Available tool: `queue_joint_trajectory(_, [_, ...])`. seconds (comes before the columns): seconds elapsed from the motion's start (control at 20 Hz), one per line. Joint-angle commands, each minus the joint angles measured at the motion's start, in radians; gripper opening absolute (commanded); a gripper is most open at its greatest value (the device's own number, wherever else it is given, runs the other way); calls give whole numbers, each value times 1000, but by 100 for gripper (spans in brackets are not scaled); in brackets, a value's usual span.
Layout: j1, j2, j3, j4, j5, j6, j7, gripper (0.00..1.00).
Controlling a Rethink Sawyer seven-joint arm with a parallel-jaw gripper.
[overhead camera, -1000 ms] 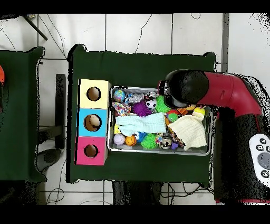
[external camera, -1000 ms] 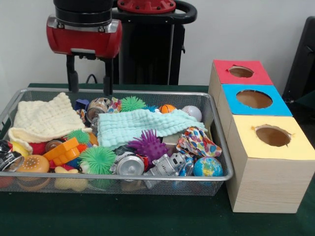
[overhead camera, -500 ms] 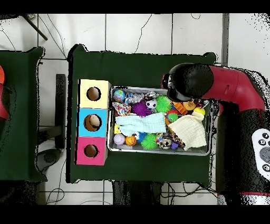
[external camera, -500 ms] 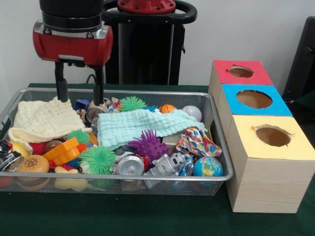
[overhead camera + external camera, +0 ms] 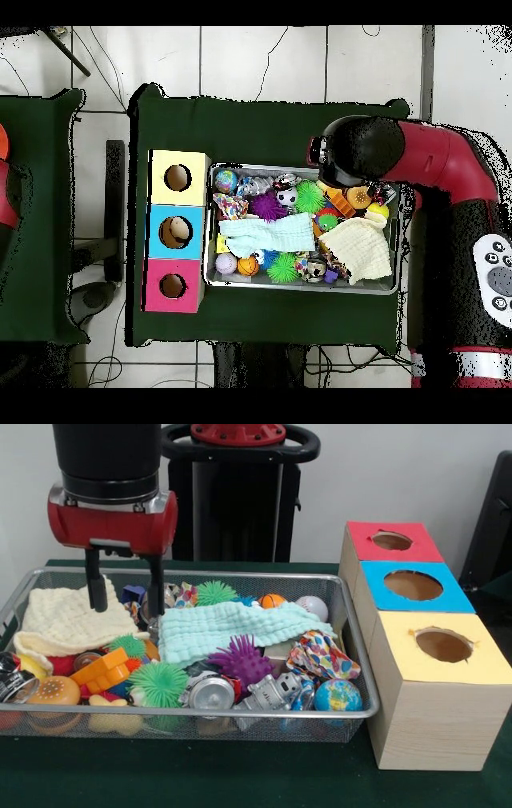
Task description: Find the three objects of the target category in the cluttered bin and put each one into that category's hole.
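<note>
My gripper (image 5: 126, 594) hangs open over the front left of the wire bin (image 5: 200, 714), its fingertips (image 5: 97, 594) high above the toys in front of a cream cloth (image 5: 68, 620), with nothing between them. A teal cloth (image 5: 224, 628) lies across the middle. Around it are a purple spiky ball (image 5: 240, 658), green spiky balls (image 5: 158, 682), an orange ball (image 5: 272, 601), a white baseball (image 5: 312, 608), a globe ball (image 5: 337, 696), a silver can (image 5: 210, 692) and a patterned cloth (image 5: 320, 656). In the overhead view the arm's wrist (image 5: 362, 150) hides the gripper.
Three boxes with round holes stand in a row beside the bin: red (image 5: 360, 544), blue (image 5: 376, 596), yellow (image 5: 400, 656). In the overhead view a pale object shows inside the blue box (image 5: 160, 232). Green cloth covers the table (image 5: 240, 776).
The gripper has moved a little left and toward the bin's front in the front view and come down a little, staying high over the toys at the bin's front left. It stays open.
</note>
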Motion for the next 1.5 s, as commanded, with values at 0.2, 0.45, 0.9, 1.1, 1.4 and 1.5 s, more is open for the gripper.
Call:
queue_joint_trajectory(0.2, [-12,83,-7,-14,-56,-4,-66,100])
queue_joint_trajectory(0.45, [-13,98,-8,-22,-61,-20,-66,100])
queue_joint_trajectory(0.9, [-16,130,-10,-46,-75,-50,-71,100])
queue_joint_trajectory(1.1, [-16,142,-12,-68,-85,-57,-78,100])
queue_joint_trajectory(1.4, [-15,166,-11,-99,-90,-65,-85,100])
queue_joint_trajectory(1.5, [-17,179,-9,-108,-92,-73,-89,100])
